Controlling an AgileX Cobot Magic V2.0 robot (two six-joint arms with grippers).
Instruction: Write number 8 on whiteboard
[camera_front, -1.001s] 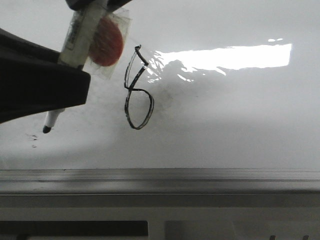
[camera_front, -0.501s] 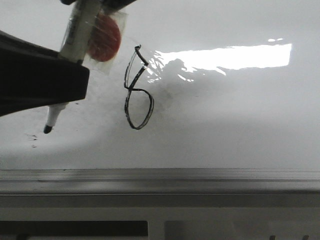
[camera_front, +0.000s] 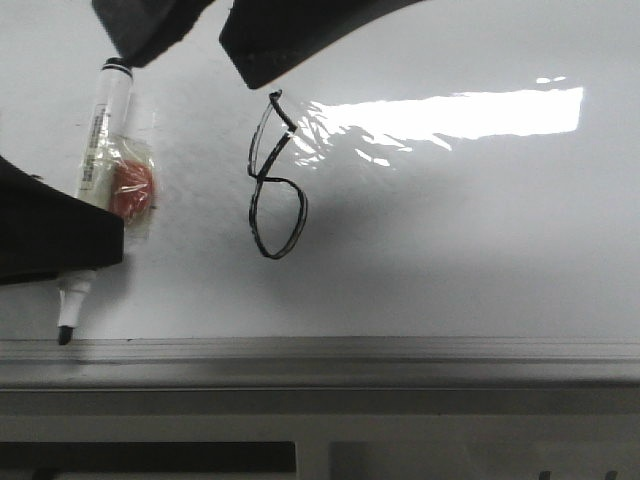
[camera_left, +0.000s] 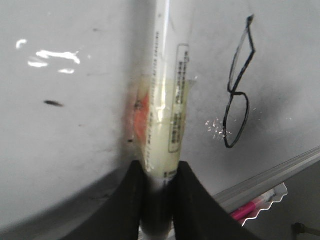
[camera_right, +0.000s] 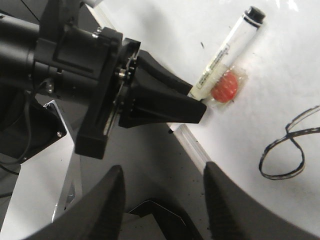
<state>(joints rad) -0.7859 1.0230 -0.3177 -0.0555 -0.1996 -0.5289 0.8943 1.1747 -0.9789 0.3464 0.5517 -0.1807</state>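
The number 8 (camera_front: 275, 180) is drawn in thin black line on the whiteboard (camera_front: 450, 250). It also shows in the left wrist view (camera_left: 239, 95), and its lower loop in the right wrist view (camera_right: 285, 156). My left gripper (camera_front: 90, 245) is shut on a white marker (camera_front: 100, 140) with a red disc (camera_front: 130, 190) taped to it, left of the 8. The marker tip (camera_front: 65, 335) points down, close to the board's lower rail. In the left wrist view the fingers (camera_left: 132, 195) clamp the marker barrel (camera_left: 162, 120). My right gripper (camera_front: 192, 65) hangs open and empty above the marker.
A grey metal rail (camera_front: 400, 350) runs along the board's lower edge. A pink marker (camera_left: 247, 210) lies below the rail. A bright glare patch (camera_front: 460, 112) sits right of the 8. Small black specks (camera_left: 52, 104) mark the board.
My left gripper has lowered the marker down and left, bringing its tip from mid-board to the lower rail. The right gripper's fingers have come into the top of the front view.
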